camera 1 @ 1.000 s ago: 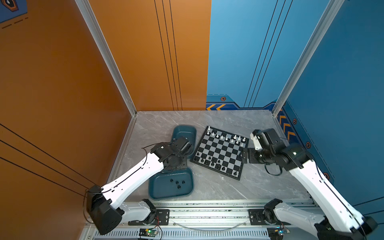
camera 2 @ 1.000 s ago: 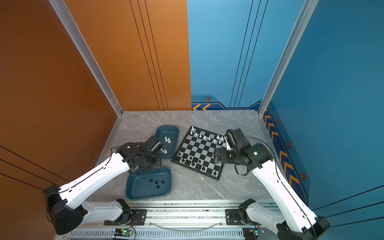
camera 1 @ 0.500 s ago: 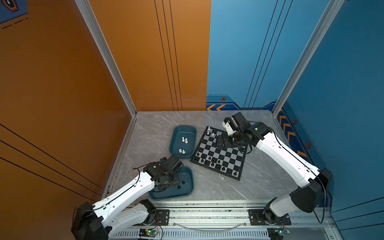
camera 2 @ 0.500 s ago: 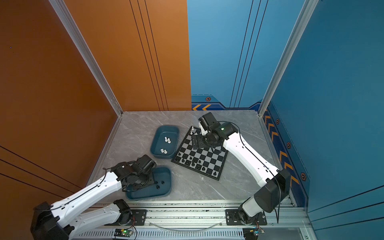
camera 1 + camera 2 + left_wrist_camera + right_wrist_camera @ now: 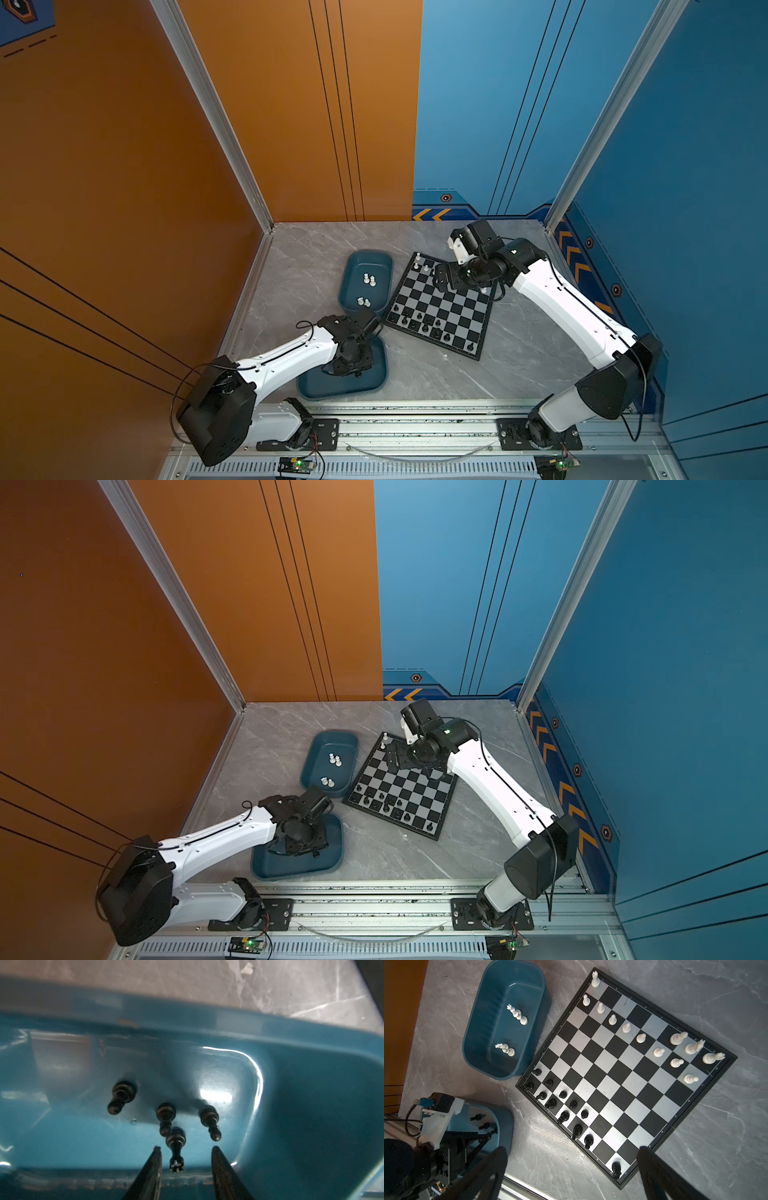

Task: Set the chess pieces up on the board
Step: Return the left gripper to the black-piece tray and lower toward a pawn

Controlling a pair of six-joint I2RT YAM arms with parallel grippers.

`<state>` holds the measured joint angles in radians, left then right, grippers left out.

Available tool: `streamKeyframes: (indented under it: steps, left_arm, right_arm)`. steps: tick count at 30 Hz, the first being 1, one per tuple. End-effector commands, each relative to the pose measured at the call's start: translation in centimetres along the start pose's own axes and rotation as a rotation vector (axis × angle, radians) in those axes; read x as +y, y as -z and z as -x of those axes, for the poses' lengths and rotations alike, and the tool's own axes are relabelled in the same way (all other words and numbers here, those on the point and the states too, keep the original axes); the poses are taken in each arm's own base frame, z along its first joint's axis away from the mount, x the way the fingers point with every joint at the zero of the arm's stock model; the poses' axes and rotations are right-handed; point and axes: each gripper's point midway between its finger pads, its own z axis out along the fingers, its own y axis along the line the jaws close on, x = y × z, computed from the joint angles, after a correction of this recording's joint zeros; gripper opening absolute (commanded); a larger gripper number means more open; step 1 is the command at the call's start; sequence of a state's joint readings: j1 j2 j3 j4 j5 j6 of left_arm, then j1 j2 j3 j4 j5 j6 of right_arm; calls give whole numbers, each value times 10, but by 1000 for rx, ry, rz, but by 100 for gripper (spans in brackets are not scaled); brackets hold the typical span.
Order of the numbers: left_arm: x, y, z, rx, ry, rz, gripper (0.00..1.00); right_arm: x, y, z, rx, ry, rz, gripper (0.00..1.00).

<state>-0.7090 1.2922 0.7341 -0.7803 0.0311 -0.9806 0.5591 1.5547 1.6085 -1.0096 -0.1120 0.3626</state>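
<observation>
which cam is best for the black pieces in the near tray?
Left wrist: four black pieces close up in the teal tray, one between the left pincer's open jaws. Right wrist shows some, tiny, beside the left arm. In both top views that arm hides nearly all of them.

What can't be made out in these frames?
- Left gripper: both top views, left arm covers the fingers.
- Black pieces in near tray: top views, left arm covers most.
- Board far rows: both top views, right arm covers most white pieces.
- Right gripper: right wrist view, fingers blurred, cut off by the frame edge.
</observation>
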Motion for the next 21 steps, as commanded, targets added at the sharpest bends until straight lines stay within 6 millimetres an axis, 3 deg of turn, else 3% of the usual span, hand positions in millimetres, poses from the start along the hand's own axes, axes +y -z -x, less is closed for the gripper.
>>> streamKeyframes:
  steps: [1,21]
  left_arm:
    - [-2,-1,-7,31,-30,-5,38]
    - [14,-15,-21,66,-37,51,29]
  right_arm:
    - [-5,4,-8,13,2,2,100]
    - [-11,6,-15,17,-8,-6,100]
